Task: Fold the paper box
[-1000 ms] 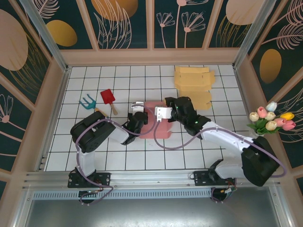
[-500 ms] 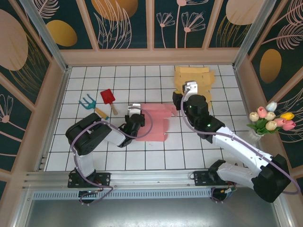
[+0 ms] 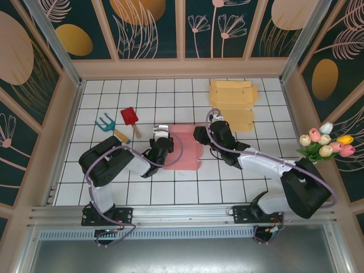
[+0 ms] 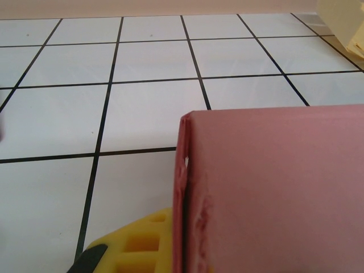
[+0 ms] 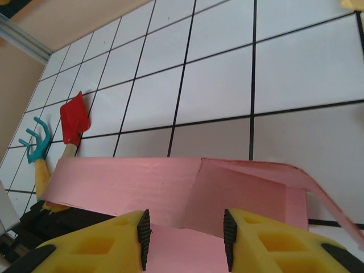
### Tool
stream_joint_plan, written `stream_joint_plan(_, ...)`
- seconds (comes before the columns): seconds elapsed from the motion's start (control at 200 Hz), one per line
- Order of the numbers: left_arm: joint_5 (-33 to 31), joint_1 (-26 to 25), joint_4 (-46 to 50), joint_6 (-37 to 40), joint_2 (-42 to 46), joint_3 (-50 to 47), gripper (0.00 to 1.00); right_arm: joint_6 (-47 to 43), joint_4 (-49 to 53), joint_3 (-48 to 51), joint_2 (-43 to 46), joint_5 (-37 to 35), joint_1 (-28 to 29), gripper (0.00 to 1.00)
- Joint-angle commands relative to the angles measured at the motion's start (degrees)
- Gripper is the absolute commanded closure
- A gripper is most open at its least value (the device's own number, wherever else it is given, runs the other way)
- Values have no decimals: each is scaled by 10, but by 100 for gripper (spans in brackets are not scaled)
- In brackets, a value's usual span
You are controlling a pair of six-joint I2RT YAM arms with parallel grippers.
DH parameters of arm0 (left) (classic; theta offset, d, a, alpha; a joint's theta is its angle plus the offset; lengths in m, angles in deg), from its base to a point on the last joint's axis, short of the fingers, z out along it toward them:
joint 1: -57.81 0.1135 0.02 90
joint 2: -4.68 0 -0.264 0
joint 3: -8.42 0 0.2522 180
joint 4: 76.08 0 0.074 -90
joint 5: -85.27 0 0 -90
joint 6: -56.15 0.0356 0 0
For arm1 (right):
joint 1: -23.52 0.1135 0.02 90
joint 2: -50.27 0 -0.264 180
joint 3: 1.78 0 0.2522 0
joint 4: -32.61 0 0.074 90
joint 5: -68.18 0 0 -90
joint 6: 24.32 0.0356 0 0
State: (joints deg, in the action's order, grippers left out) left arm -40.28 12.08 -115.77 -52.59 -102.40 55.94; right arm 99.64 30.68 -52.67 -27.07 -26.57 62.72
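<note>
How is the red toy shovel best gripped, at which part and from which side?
Probably at its wooden handle, from straight above, with the jaws closing across it. The shovel lies flat on the table, so the wide red blade offers no edge to pinch, while the thin handle has bare tile on both sides.

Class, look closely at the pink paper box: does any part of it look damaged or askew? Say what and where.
Yes. In the left wrist view, the pink paper box has a frayed, crumpled fold edge with small nicks. In the right wrist view, its right-hand flap bows in a curve instead of creasing cleanly.
</note>
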Motion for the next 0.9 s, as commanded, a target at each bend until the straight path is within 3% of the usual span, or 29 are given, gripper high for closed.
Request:
stream_joint_plan(0.0,-16,3,-17,-10,-4,1,100,22,-31,-19,-11,11,2,58)
stream_joint_plan(0.13,-12,3,-17,-9,-7,4,100,26,-58,-6,-18,-2,5,56)
stream_joint_plan(0.42,-1,2,-16,-18,-17,9,100,53,-105,-12,-64,67,2,56)
stream_joint_plan(0.585,-4,2,-12,-20,-12,9,100,69,-128,3,-63,72,2,56)
stream_joint_plan(0.756,-2,2,-13,-21,-14,10,100,75,-214,31,-59,125,0,60)
stream_joint_plan(0.896,-5,2,-13,-23,-10,7,100,75,-217,48,-46,101,-5,65)
